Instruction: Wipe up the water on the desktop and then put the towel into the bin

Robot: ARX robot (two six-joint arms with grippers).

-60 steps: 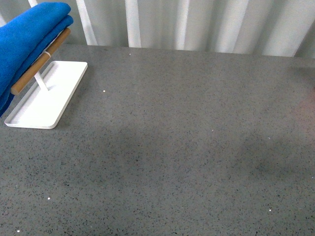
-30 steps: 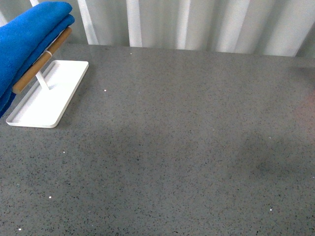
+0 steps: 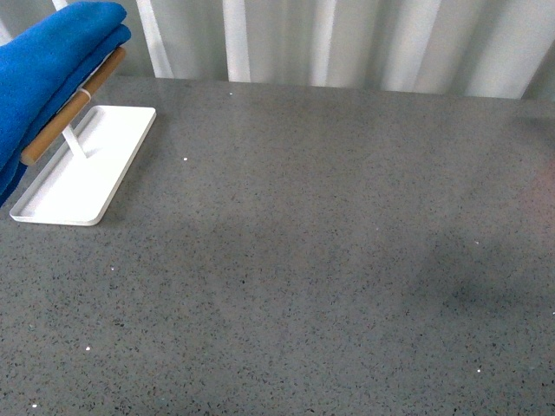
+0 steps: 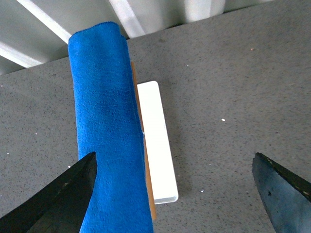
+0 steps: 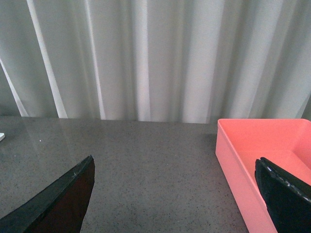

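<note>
The blue towel (image 3: pixel 48 65) hangs folded over a wooden rod (image 3: pixel 74 108) on a white tray stand (image 3: pixel 82 186) at the desktop's (image 3: pixel 329 260) far left. In the left wrist view the towel (image 4: pixel 104 131) lies under my open left gripper (image 4: pixel 175 194), one fingertip (image 4: pixel 63 199) over it, the white tray (image 4: pixel 158 141) beside it. My open right gripper (image 5: pixel 175 194) hovers over bare desktop (image 5: pixel 146 170), with the pink bin (image 5: pixel 267 160) beside one fingertip (image 5: pixel 286 199). Neither gripper shows in the front view. No water is clearly visible.
White pleated curtains (image 3: pixel 347 39) hang behind the desktop's far edge. A faint dark patch (image 3: pixel 477 277) lies on the right of the desktop. The bin is only a faint pink blur at the front view's right edge (image 3: pixel 546 186).
The front view has shifted very slightly; the tray and towel sit a touch further right in the picture. Nothing else has visibly changed.
</note>
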